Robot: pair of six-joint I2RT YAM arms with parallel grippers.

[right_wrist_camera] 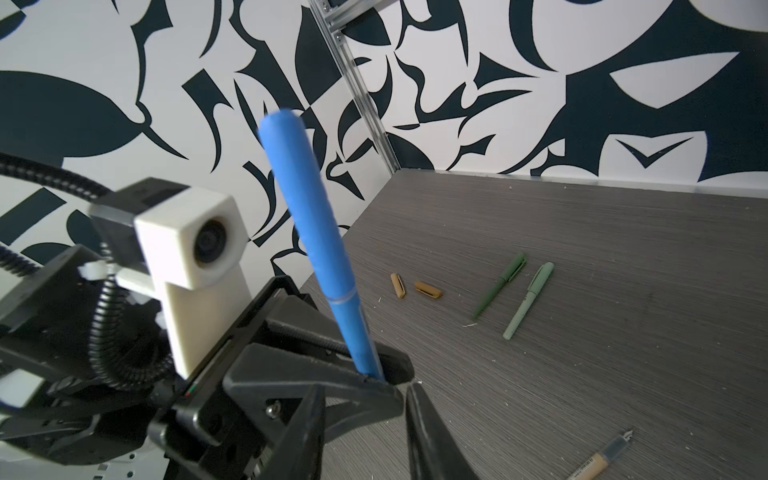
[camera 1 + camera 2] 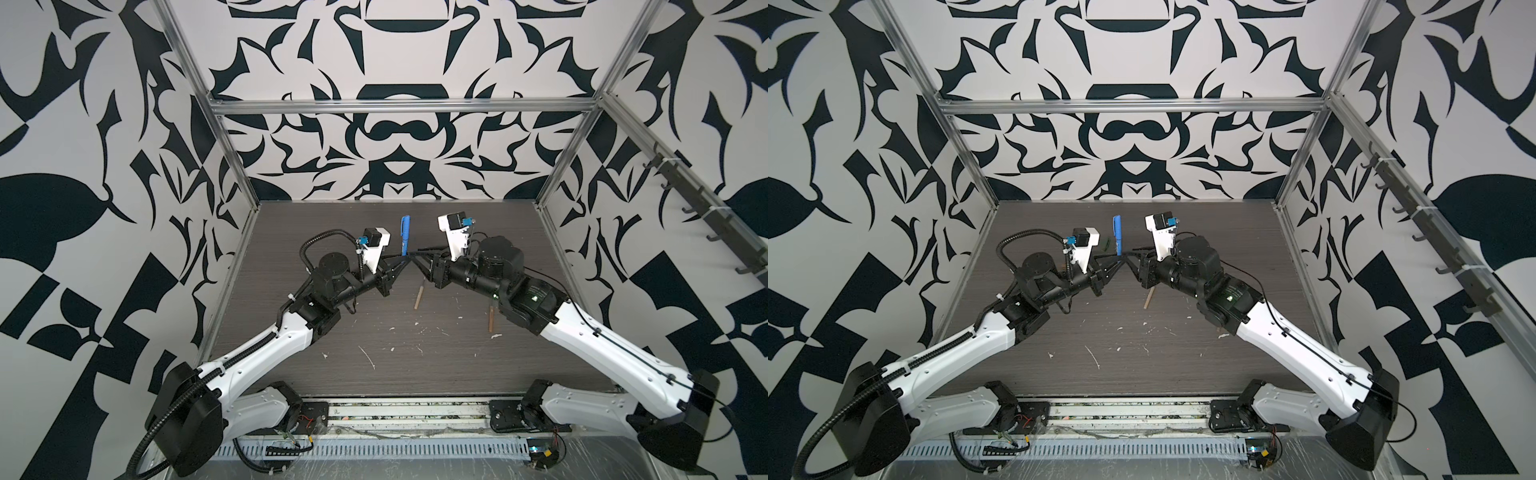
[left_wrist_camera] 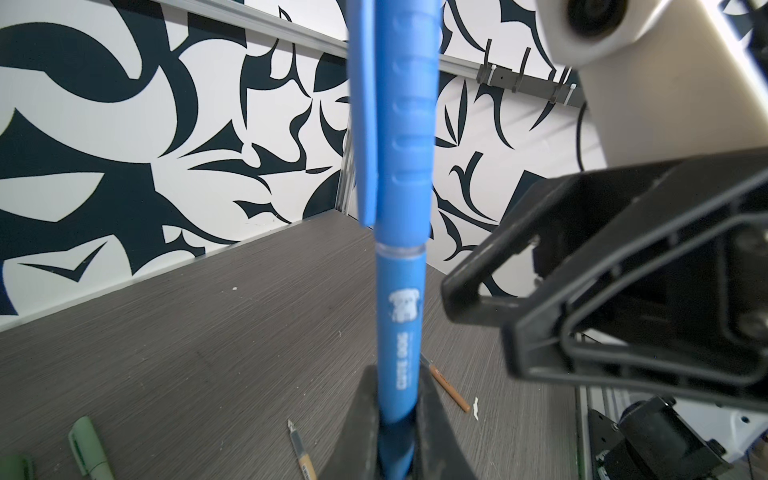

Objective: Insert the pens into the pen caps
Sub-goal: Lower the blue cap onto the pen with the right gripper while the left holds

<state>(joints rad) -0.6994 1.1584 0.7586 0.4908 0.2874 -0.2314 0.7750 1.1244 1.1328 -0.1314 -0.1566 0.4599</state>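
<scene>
Taking hold cleanly is what matters now. In a top view the left tool (image 2: pixel 404 259) clamps the blue pen (image 2: pixel 404 235) upright over the desk (image 2: pixel 436 374), with the right tool (image 2: pixel 419 259) just beside it. In the left wrist view the blue cap (image 3: pixel 409 124) looks fully seated. In the right wrist view the right tool's jaws stand parted and empty. It should close on the blue pen next.

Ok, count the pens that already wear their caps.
3: blue plastic pen upright in the left gripper; dark green pen and pale green pen lying side by side on the grey table. Others may be hidden.
</scene>
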